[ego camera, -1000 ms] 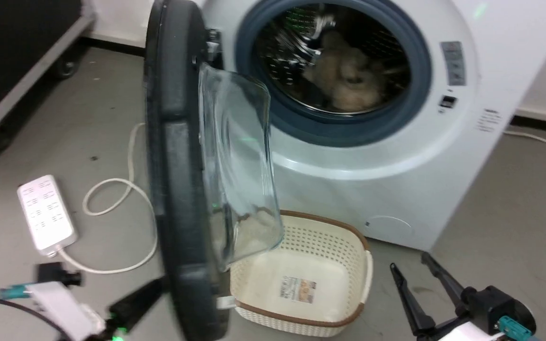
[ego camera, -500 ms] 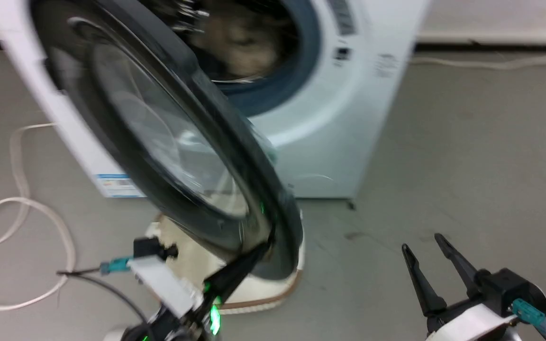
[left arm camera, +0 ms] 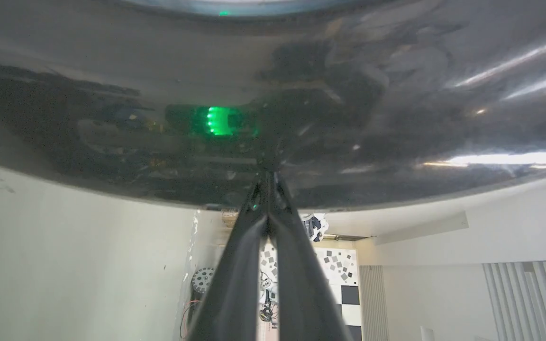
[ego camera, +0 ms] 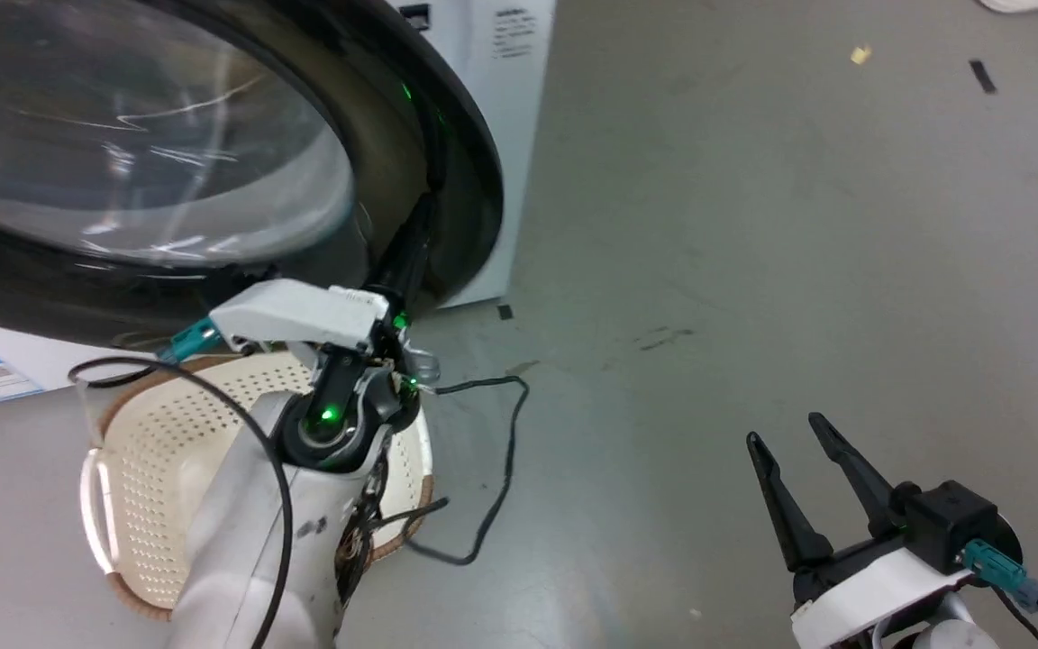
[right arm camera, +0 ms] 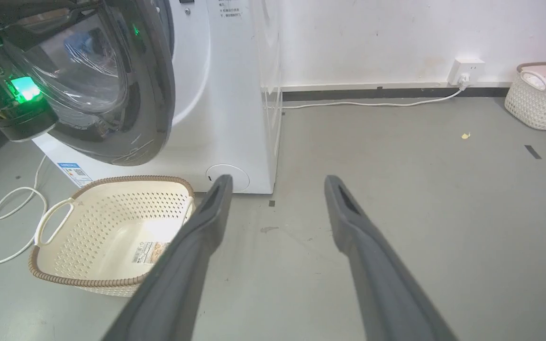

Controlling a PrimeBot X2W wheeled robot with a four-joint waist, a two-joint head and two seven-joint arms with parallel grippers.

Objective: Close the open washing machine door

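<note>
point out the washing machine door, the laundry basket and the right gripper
washing machine door (right arm camera: 157, 102): right wrist view, glossy black rim
laundry basket (right arm camera: 126, 203): right wrist view, perforated inner wall
right gripper (ego camera: 785, 429): head view, midway between its fingertips

Left gripper (ego camera: 424, 212): fingers pressed together, pointing up and away.
Left forearm (ego camera: 231, 550): pale, rising from the lower left.
Left wrist (ego camera: 330, 424): bent forward, green light lit.
Right gripper (ego camera: 785, 431): low right, fingers spread, holding nothing.
</note>
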